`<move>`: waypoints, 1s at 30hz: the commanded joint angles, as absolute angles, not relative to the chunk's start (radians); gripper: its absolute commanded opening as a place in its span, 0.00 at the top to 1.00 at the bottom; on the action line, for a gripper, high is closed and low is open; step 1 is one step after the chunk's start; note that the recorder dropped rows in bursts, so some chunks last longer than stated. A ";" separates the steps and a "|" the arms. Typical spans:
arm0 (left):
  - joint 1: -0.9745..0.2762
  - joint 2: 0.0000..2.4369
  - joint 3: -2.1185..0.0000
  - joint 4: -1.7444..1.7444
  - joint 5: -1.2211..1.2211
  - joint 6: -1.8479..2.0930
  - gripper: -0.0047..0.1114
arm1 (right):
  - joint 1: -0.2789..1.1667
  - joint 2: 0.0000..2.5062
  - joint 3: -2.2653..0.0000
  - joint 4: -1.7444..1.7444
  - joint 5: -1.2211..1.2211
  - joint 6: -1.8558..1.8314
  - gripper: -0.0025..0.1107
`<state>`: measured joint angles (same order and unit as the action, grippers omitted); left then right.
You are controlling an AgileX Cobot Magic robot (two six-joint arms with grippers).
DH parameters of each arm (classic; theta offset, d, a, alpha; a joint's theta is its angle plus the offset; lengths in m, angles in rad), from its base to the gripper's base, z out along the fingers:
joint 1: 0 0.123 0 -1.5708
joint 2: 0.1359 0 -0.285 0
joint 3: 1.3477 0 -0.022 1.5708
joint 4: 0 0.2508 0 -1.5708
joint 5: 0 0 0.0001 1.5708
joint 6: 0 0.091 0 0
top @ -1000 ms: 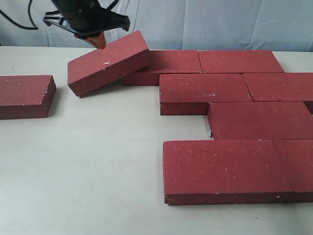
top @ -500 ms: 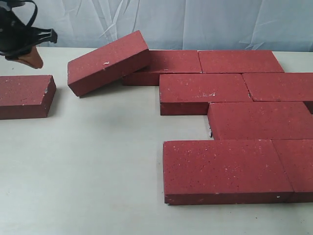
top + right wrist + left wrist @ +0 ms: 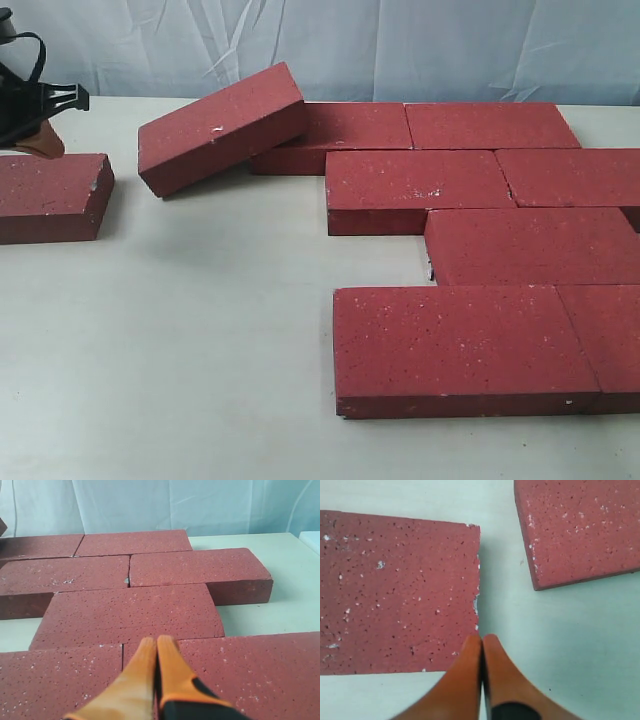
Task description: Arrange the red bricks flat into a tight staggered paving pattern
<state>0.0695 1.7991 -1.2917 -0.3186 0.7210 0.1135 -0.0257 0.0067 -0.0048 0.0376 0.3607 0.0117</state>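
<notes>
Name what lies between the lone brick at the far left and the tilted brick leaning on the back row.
Between the lone brick and the tilted brick there is only bare table, as the exterior view shows.

No text, label, brand, number or sign legible in any view. Only white speckles on the red bricks (image 3: 420,185), forming no letters or digits.
</notes>
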 commanded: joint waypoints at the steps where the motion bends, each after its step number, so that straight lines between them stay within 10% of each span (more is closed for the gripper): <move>1: 0.073 1.792 -1.286 -0.290 0.709 0.116 0.96 | -0.020 0.000 0.000 0.033 0.351 0.008 0.98; 30: 0.197 1.942 -1.310 -0.043 0.465 0.113 0.96 | -0.020 0.000 0.000 0.033 0.350 0.008 0.98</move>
